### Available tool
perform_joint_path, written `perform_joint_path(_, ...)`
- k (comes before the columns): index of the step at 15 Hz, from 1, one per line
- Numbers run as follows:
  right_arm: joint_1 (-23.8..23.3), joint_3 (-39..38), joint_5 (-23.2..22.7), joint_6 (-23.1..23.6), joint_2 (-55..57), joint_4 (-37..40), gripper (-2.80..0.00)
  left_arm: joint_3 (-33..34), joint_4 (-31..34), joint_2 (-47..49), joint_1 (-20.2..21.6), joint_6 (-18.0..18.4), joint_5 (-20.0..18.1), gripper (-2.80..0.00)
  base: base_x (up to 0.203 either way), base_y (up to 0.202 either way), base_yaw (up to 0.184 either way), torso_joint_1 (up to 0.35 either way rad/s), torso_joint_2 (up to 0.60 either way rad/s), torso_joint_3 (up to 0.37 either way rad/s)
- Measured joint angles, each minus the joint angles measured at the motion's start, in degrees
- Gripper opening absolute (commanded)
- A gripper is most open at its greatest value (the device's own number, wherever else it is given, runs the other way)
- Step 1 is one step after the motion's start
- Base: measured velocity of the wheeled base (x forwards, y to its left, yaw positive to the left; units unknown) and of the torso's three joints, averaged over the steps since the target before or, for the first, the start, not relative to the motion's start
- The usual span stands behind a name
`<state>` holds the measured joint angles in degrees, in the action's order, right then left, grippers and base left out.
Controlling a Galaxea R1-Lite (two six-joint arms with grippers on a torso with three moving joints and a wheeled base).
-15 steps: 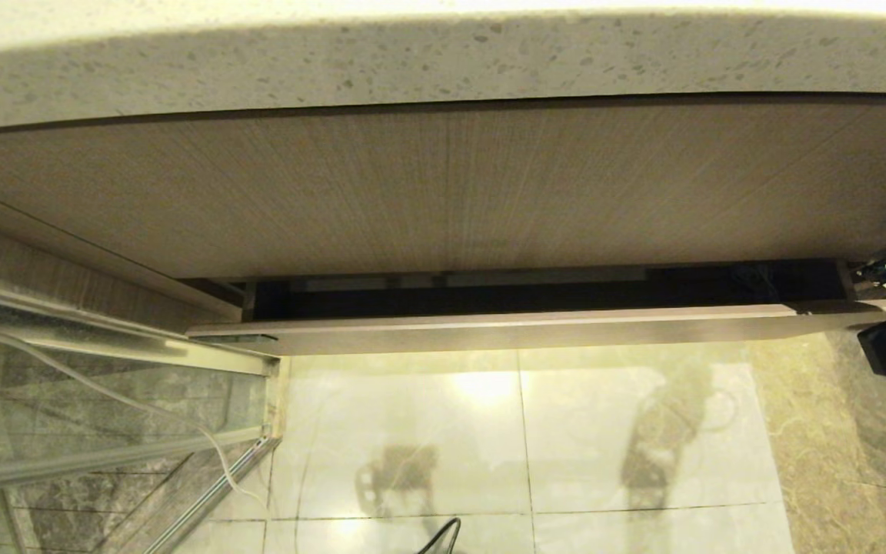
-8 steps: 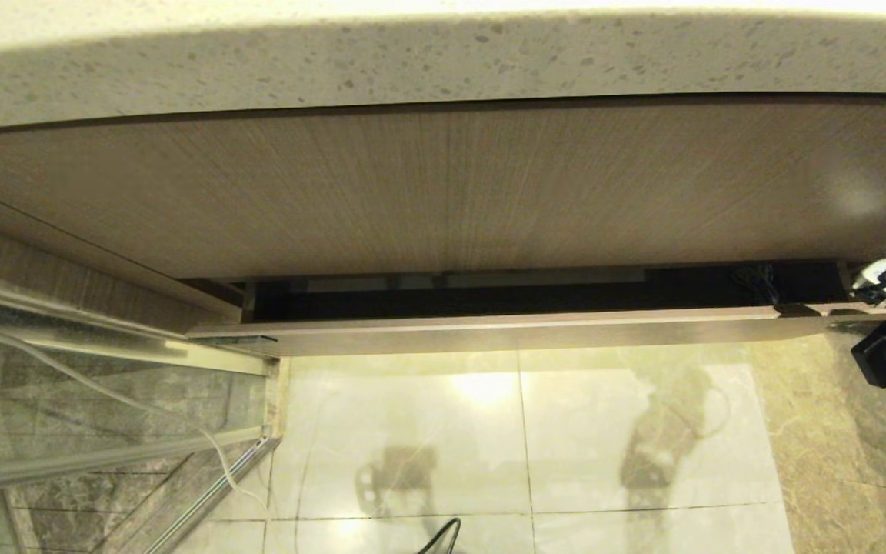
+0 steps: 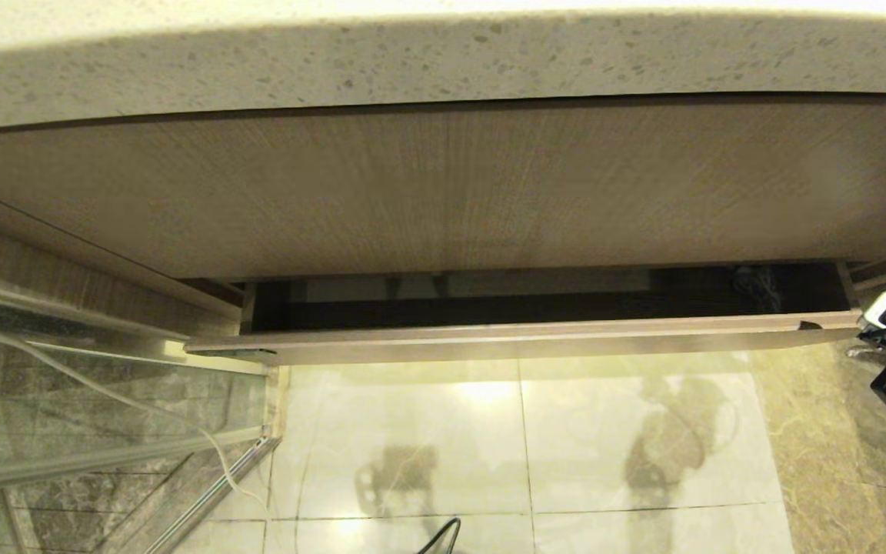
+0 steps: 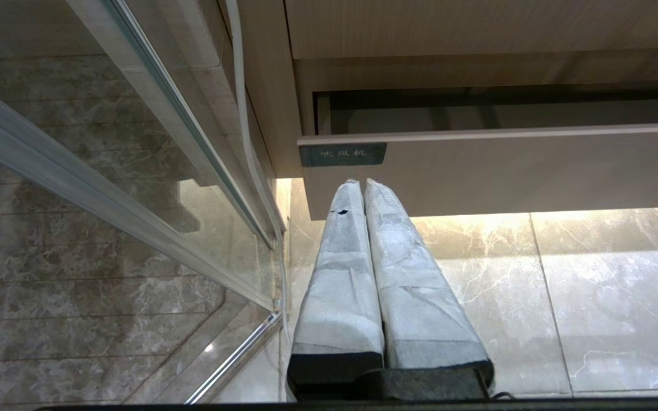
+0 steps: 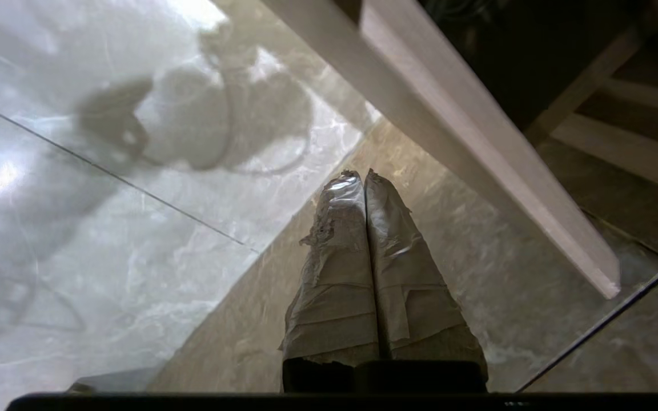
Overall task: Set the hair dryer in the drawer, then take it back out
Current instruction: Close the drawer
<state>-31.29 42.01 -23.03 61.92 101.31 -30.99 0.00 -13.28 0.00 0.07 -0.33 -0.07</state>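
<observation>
Two taped fingers of the right gripper (image 5: 365,174) are pressed together on nothing, hanging over the floor just off the right end of the drawer (image 3: 520,339) front. From there the drawer's long axis runs away to the robot's left, its dark inside only partly open. No hair dryer shows anywhere. Left gripper (image 4: 361,182), fingers also together, waits before the drawer's left end, beside a glass panel (image 4: 77,188).

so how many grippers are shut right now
2. The left gripper hangs below the label end of the drawer, fingers together. The right gripper is off the drawer's other end, fingers together, holding nothing.
</observation>
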Motion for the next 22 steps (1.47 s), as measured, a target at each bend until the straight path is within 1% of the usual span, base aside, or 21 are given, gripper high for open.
perform_joint_path(1,-0.3,0.0,-0.1,0.2,0.2,-0.4,-2.8,0.0,0.0,0.0,0.0,0.0,0.0,-2.8,0.0,0.0,0.0,0.0,0.0,0.0)
perform_joint_path(5,-0.9,-0.3,-0.5,0.4,2.0,-6.6,-2.8,0.0,0.0,0.0,0.0,0.0,0.0,-2.8,0.0,0.0,0.0,0.0,0.0,0.0)
perform_joint_path(10,-0.9,0.5,-0.6,0.5,4.9,-19.5,-2.8,0.0,0.0,0.0,0.0,0.0,0.0,-2.8,0.0,0.0,0.0,0.0,0.0,0.0)
perform_joint_path(14,-1.3,0.9,-0.4,-2.1,5.3,-23.5,-2.8,0.0,0.0,0.0,0.0,0.0,0.0,-2.8,0.0,0.0,0.0,0.0,0.0,0.0)
perform_joint_path(17,-2.7,0.9,-0.6,-2.6,4.6,-22.4,-2.8,0.0,0.0,0.0,0.0,0.0,0.0,-2.8,0.0,0.0,0.0,0.0,0.0,0.0)
perform_joint_path(20,-3.2,1.1,-0.7,-2.0,3.8,-18.3,-2.8,0.0,0.0,0.0,0.0,0.0,0.0,-2.8,0.0,0.0,0.0,0.0,0.0,0.0)
perform_joint_path(22,-3.4,0.9,-0.2,-1.5,2.8,-13.5,-2.8,0.0,0.0,0.0,0.0,0.0,0.0,-2.8,0.0,0.0,0.0,0.0,0.0,0.0)
